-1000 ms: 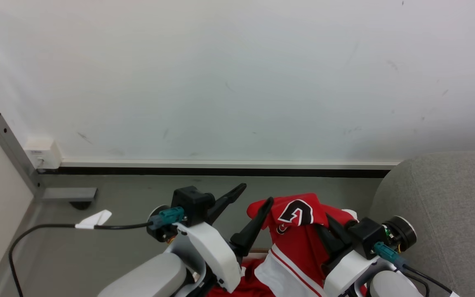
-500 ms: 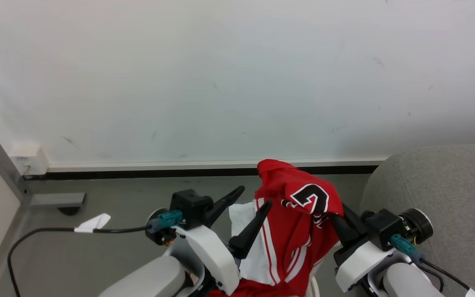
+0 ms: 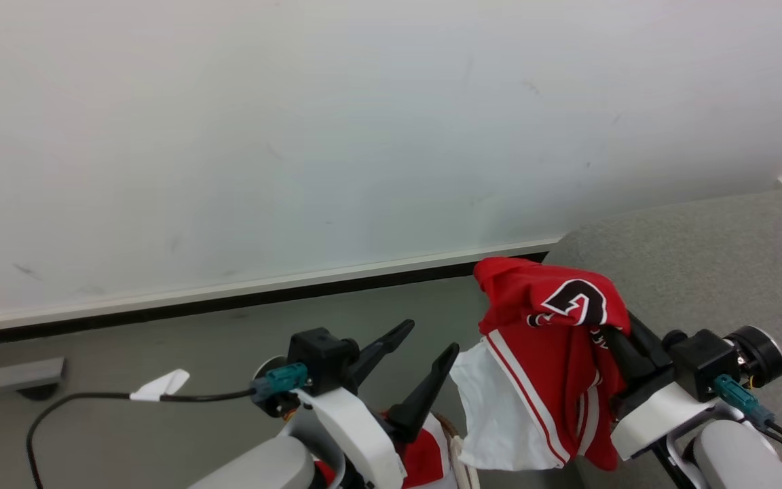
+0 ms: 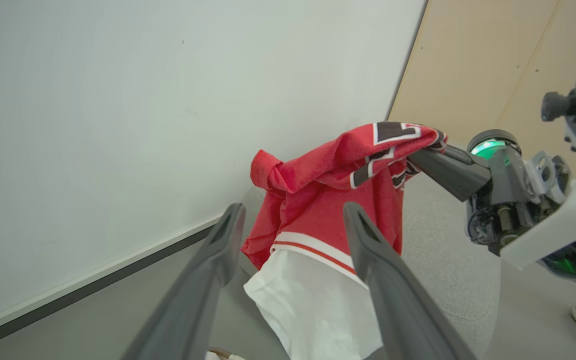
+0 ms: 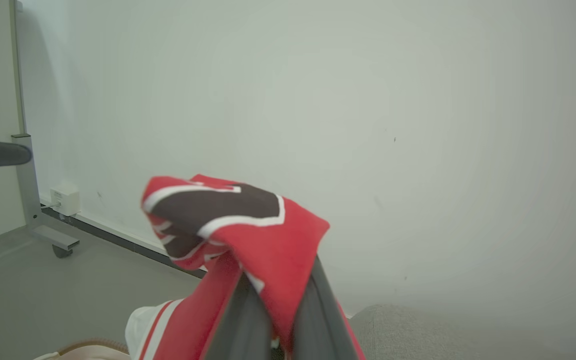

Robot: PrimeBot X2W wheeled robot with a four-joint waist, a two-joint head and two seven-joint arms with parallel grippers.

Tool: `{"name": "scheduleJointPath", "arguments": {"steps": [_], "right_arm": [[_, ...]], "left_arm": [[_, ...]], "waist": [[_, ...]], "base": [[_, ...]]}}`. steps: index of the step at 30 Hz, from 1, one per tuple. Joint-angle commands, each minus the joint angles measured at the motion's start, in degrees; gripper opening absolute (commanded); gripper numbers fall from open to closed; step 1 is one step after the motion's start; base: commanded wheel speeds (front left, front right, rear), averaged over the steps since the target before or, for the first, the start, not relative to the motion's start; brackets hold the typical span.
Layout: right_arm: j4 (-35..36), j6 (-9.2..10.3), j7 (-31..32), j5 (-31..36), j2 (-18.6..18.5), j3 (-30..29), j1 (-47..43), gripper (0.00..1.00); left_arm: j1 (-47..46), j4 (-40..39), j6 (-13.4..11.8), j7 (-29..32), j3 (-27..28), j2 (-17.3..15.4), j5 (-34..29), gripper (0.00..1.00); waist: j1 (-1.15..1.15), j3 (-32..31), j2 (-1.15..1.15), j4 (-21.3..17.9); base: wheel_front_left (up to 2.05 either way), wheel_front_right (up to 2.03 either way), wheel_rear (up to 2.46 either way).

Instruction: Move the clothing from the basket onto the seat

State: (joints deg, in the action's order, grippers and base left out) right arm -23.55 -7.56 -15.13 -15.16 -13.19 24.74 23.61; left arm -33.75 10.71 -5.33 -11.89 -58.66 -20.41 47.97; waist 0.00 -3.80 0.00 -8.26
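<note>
Clothing (image 3: 546,370) betw. R gripper (image 3: 609,331) tips, aloft

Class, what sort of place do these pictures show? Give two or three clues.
Probably an indoor room set up for robot trials rather than a lived-in home: a bare white wall, a plain grey floor, a metal frame on a castor, and one grey seat.

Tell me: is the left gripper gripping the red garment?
No; the left gripper stands open, and the red garment hangs from the shut right gripper.
</note>
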Motion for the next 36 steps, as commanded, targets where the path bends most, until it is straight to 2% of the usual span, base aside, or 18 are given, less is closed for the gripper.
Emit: {"name": "scheduleJointPath", "arguments": {"steps": [1,9,15,21,24,31,36], "right_arm": [[0.54,0.14,-0.03,-0.42,-0.62,-0.33,-0.93,0.0],[4.19,0.14,-0.03,-0.62,-5.48,-4.41,-3.01,0.0],[5.94,0.14,-0.03,-0.68,-7.76,-8.03,-4.37,0.0],[7.59,0.14,0.01,-0.69,-8.19,-10.02,-4.96,0.0],[8.19,0.13,0.26,-1.42,-6.94,-12.85,-3.93,0.0],[9.47,0.14,1.66,-0.44,-6.1,-22.31,4.88,0.0],[9.31,0.14,3.74,1.89,-7.88,-29.9,13.69,0.0]], "left_arm": [[0.68,0.05,0.09,-0.26,-0.07,0.05,0.17,1.0],[1.0,0.51,0.29,-1.04,-0.49,1.17,-0.4,1.0],[0.47,0.77,0.5,-1.36,-0.97,2.0,-0.71,1.0],[-0.64,0.4,0.5,-1.32,-1.2,1.93,-1.35,1.0],[-1.53,0.08,0.64,-1.21,-1.26,1.43,-2.01,1.0],[-9.41,-2.8,1.29,1.22,-0.83,-0.5,-5.72,1.0],[-16.56,-4.64,3.08,2.82,-0.24,-1.62,-8.26,1.0]], "waist": [[0.0,0.13,0.0,-1.61],[0.0,0.69,0.0,-6.64],[0.0,1.91,0.0,-8.76],[0.0,3.98,0.0,-9.49],[0.0,5.93,0.0,-9.43],[0.0,19.56,0.0,-6.82],[0.0,30.17,0.0,-3.8]], "base": [[0.0,0.0,0.0],[0.0,0.0,0.0],[0.0,0.0,0.0],[0.0,0.0,0.0],[0.0,0.0,0.0],[0.0,0.0,0.0],[0.0,0.0,0.0]]}}
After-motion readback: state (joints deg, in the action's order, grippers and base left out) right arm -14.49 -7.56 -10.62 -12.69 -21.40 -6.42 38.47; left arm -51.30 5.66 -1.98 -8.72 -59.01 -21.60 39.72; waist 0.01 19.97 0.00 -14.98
